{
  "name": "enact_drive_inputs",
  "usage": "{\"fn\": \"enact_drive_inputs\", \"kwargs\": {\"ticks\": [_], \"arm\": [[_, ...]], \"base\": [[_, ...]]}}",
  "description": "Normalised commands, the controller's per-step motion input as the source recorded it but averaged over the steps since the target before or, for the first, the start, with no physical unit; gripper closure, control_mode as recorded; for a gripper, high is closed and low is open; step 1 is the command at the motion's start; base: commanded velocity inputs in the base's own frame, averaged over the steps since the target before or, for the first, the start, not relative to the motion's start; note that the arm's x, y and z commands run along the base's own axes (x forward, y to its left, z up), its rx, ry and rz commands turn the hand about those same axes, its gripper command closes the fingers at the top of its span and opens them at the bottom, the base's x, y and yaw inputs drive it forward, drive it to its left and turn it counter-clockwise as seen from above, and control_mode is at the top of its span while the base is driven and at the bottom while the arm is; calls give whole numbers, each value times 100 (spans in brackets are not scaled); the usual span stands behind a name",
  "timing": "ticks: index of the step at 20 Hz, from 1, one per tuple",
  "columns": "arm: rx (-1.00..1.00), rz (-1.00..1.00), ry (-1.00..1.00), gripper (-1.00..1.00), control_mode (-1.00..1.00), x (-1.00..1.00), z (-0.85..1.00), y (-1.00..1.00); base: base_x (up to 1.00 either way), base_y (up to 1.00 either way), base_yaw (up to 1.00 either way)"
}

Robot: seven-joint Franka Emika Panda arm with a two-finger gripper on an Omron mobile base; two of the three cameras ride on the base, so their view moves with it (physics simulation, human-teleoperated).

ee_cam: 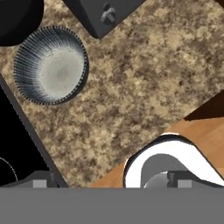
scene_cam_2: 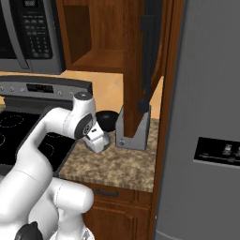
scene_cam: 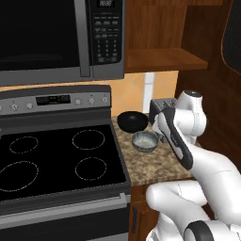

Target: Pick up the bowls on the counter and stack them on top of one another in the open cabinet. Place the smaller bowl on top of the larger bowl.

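Here the smaller bowl (scene_cam: 145, 141) and the larger bowl (scene_cam: 132, 121) both sit upright, mouths up, on the granite counter (scene_cam: 155, 164) just right of the black stovetop (scene_cam: 56, 160), beside each other. The gripper (ee_cam: 109, 181) hangs above the counter, jaws spread, holding nothing. The wooden cabinet (scene_cam: 162, 59) stands open above.

A black glass stovetop (scene_cam: 56, 160) sits under a microwave (scene_cam: 61, 37), beside a grey refrigerator (scene_cam_2: 206, 122).
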Motion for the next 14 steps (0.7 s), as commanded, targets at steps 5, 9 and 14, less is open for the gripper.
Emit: {"fn": "enact_drive_inputs", "kwargs": {"ticks": [5,9,14], "arm": [[0,-3,0,-100,-100,27,-28,0],[0,-3,0,-100,-100,29,-31,0],[0,-6,0,-100,-100,18,-30,5]], "base": [[0,0,0],[0,0,0],[0,0,0]]}}
